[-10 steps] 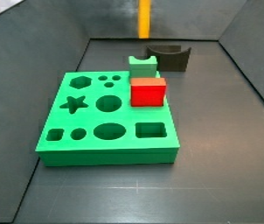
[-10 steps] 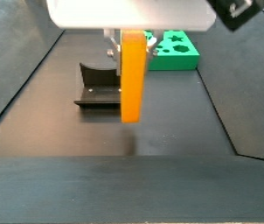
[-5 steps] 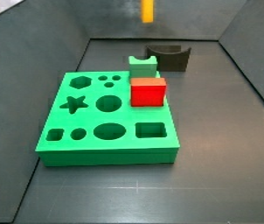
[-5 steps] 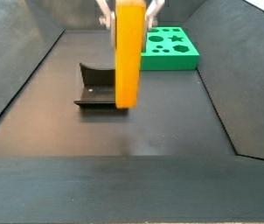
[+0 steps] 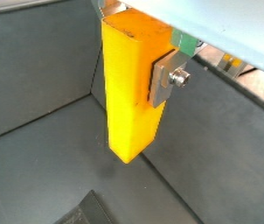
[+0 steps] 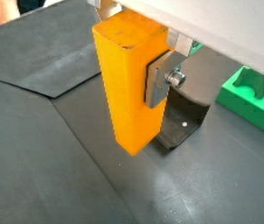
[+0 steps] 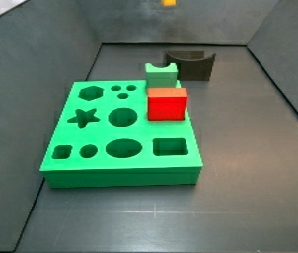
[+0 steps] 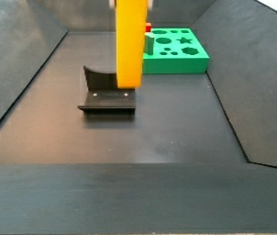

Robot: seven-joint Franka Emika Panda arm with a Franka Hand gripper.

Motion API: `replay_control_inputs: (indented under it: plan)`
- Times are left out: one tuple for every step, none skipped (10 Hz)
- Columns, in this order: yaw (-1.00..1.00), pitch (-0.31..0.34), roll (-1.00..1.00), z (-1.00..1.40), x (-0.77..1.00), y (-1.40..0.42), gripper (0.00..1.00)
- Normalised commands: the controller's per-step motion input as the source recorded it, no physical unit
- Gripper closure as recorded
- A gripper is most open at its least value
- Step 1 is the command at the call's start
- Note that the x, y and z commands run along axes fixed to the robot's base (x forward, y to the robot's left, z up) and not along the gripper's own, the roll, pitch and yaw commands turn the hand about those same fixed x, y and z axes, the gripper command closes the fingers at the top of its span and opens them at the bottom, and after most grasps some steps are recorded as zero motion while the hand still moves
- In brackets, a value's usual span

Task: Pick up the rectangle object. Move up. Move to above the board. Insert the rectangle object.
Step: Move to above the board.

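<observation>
The rectangle object is a long orange-yellow bar (image 5: 129,92), upright between my gripper's fingers in both wrist views (image 6: 128,87). My gripper (image 5: 137,63) is shut on its upper part; one silver finger plate (image 5: 166,77) presses its side, also in a wrist view (image 6: 158,80). The bar hangs high above the floor (image 8: 130,46), over the fixture's side of the bin. In a side view only its lower tip (image 7: 168,3) shows at the top edge. The green board (image 7: 118,133) lies flat with its cut-out holes, apart from the bar; it also shows in a side view (image 8: 178,50).
A red cube (image 7: 168,103) sits on the board's far right part. A small green notched block (image 7: 161,72) stands behind it. The dark fixture (image 7: 191,65) stands on the floor at the back, below the bar (image 8: 105,92) (image 6: 181,122). Sloped grey walls ring the floor.
The gripper has lifted the bar straight up. In one side view it has risen until only its tip shows; in the other its lower end has climbed above the fixture.
</observation>
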Motion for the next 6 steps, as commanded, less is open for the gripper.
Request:
replay_control_inputs:
  plan:
    - [0.04, 0.098, 0.07, 0.99, 0.03, 0.01, 1.00]
    - [0.04, 0.103, 0.07, 0.78, 0.02, 0.00, 1.00]
    - [0.04, 0.103, 0.08, 0.67, 0.02, 0.00, 1.00]
    - [0.04, 0.100, 0.07, 0.40, 0.01, -0.01, 1.00]
    - [0.04, 0.101, 0.07, 0.25, 0.01, -0.01, 1.00]
    - [-0.65, 0.457, -0.21, -0.01, -0.13, -1.00, 1.00]
